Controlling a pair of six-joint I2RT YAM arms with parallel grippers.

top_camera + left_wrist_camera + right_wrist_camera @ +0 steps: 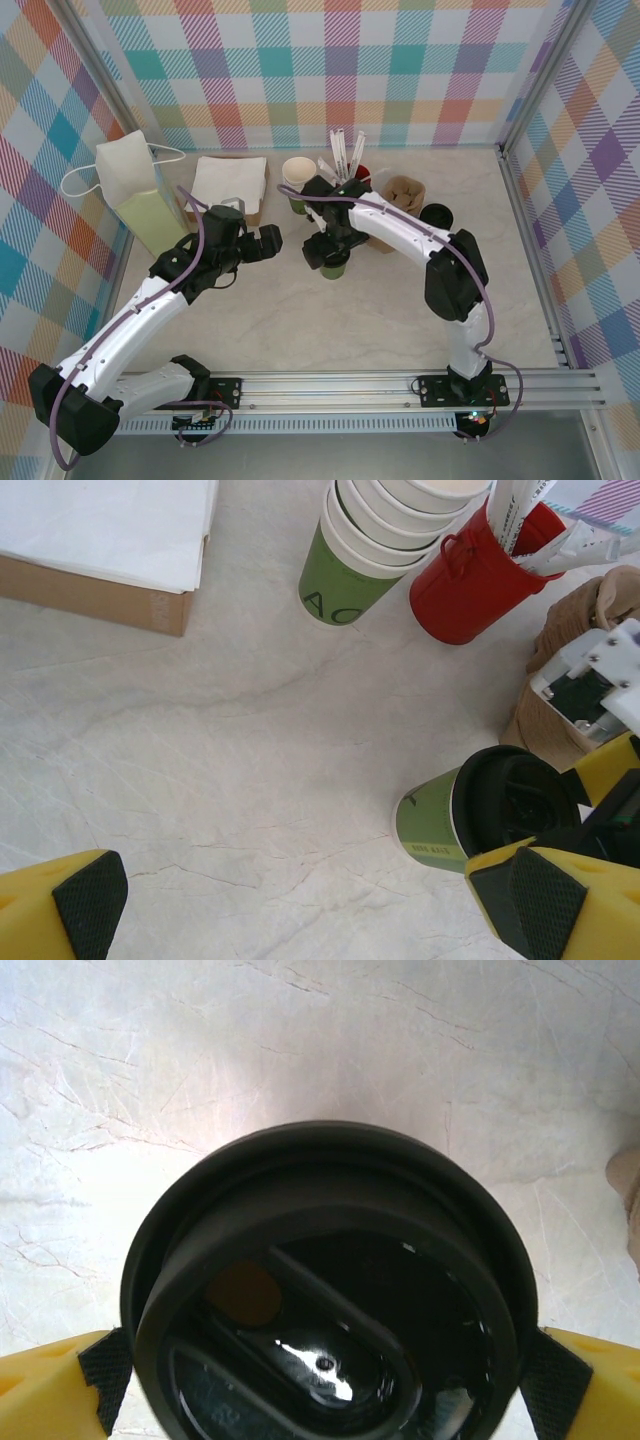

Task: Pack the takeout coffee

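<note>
Jaws of right gripper [325,1385] straddle the takeout coffee [330,1260].

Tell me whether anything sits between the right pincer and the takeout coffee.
Nothing visible does. The right pincer is open, its pads on either side of the black lid of the takeout coffee, with no other object between them.

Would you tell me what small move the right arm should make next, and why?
Probably close the right gripper: its open jaws straddle the cream paper cup with green band and black plastic lid, a pad on each side.
</note>
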